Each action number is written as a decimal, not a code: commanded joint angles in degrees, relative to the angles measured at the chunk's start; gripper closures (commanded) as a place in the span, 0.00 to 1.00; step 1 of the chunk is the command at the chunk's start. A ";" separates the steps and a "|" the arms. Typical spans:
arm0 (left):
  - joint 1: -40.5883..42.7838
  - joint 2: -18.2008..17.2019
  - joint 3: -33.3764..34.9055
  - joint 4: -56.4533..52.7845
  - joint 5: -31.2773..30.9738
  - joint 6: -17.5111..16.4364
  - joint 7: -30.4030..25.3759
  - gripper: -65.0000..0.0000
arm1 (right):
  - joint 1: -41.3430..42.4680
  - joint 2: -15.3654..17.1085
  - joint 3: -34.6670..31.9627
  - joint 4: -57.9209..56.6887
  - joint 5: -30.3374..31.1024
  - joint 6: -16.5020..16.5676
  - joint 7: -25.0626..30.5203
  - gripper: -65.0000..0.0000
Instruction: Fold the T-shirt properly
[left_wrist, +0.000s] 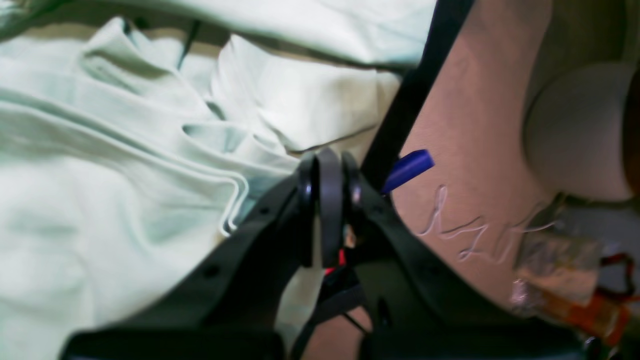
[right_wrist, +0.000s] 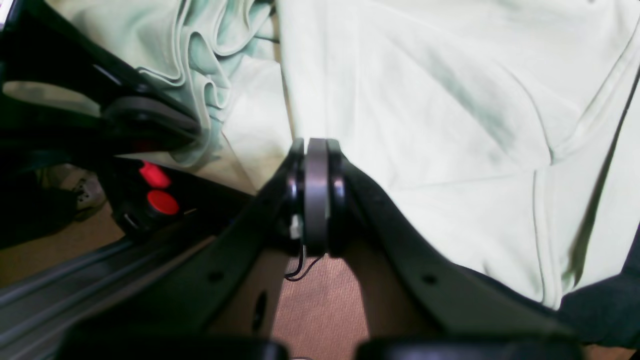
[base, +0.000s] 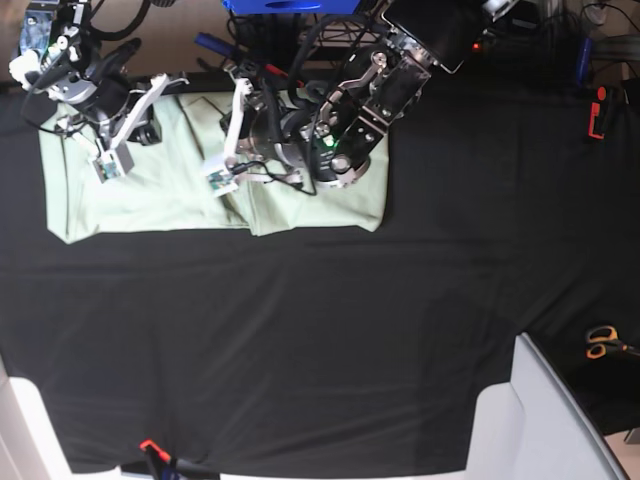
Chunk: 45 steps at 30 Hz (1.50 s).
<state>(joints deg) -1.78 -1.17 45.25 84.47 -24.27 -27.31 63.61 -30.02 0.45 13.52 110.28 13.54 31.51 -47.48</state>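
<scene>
Shirt (base: 160, 195): we are seeing it lying partly bunched along the cloth's (base: 320, 330) far edge.
Left gripper (left_wrist: 327, 172): pressed together, pinching nothing.
Right gripper (right_wrist: 316, 165): pressed together, empty, above shirt.

**Crowded at the far edge, open everywhere else**

Both my arms sit bunched over the T-shirt (base: 170, 195) along the table's (base: 300, 330) far edge, leaving little gap between them. My left gripper (left_wrist: 327, 165) is pressed shut beside stacked folds; my right gripper (right_wrist: 316, 150) is shut too, just beside the other arm. The near black expanse is free. Scissors (base: 602, 342) lie well apart, far off on my left.
</scene>
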 joint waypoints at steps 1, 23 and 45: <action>-0.81 0.86 0.42 1.03 -1.00 -0.51 -0.63 1.00 | 0.09 0.21 0.24 1.15 0.75 0.19 1.02 1.00; 2.44 -0.90 -11.89 1.29 -0.39 6.17 -0.71 1.00 | 0.35 0.21 0.24 0.97 0.57 0.19 0.93 1.00; 0.95 -1.69 -9.08 7.71 -0.83 6.26 -0.71 1.00 | 0.35 0.21 0.24 1.06 0.66 0.19 0.93 1.00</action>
<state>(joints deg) -0.12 -3.11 36.32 91.02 -24.53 -20.99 63.66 -29.69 0.58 13.54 110.26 13.52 31.46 -47.48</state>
